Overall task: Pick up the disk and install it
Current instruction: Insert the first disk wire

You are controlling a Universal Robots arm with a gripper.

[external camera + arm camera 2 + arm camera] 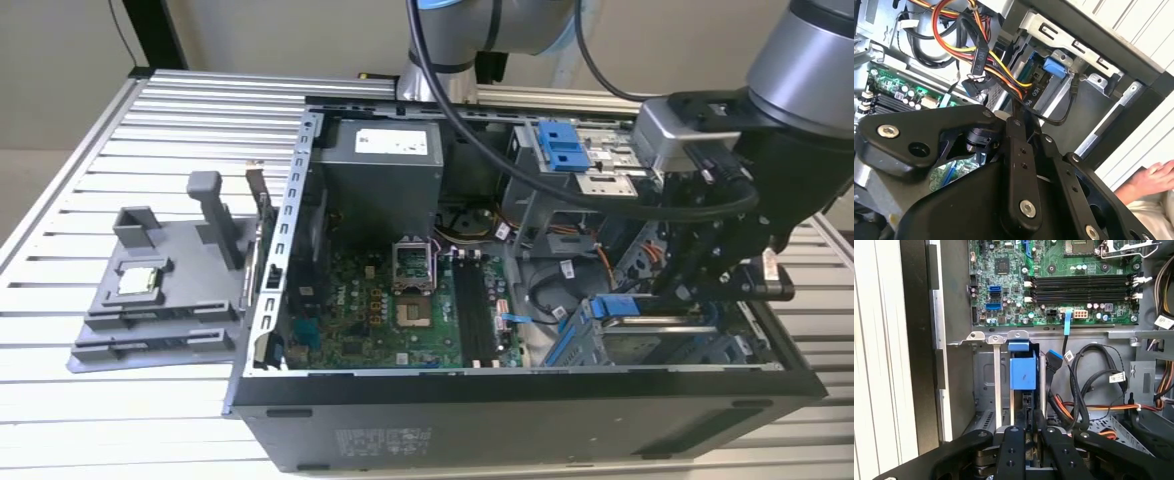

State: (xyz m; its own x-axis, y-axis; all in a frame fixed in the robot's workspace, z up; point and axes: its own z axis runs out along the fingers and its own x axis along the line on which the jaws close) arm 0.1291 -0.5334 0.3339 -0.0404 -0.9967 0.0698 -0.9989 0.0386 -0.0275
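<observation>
My gripper (1029, 424) is closed with no disk between my fingers (1014, 445). The disk's blue bracket sits ahead of them in the drive bay (985, 382) beside the motherboard (1054, 290).

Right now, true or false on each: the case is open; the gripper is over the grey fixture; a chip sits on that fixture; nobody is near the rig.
1. The computer case is open and its motherboard shows. True.
2. The gripper hangs over the grey fixture. False: it is down in the drive bay of the case, at the exterior view's right, close to the disk in its blue bracket.
3. A silver chip sits on the grey fixture, outside the case. True.
4. Nobody is near the rig. False: a hand shows in the second wrist view.
</observation>
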